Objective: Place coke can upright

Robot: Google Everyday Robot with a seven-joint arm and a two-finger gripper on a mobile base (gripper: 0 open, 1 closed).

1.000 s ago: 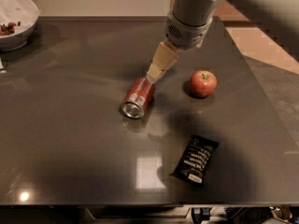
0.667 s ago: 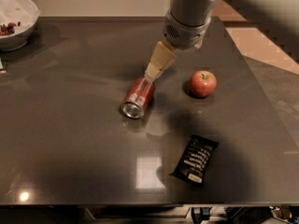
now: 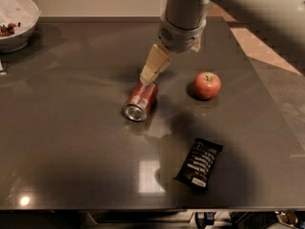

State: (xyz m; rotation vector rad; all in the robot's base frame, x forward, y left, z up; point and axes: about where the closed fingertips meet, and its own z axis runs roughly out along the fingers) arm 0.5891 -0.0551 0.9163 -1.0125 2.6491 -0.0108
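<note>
The coke can (image 3: 141, 100) lies on its side on the dark table (image 3: 71, 142), left of centre. Its silver end faces the front left and a white label patch shows on its side. My gripper (image 3: 147, 78) comes down from the arm at the top centre. Its cream tip sits right at the can's far upper end, hovering above it. A round red apple (image 3: 207, 85) rests to the right of the can, apart from it.
A black snack bar wrapper (image 3: 198, 163) lies at the front right. A white bowl (image 3: 16, 30) with food stands at the far left corner. The table's right edge drops to a tan floor (image 3: 259, 44).
The arm has shifted slightly to the left. The can, apple and wrapper have not moved.
</note>
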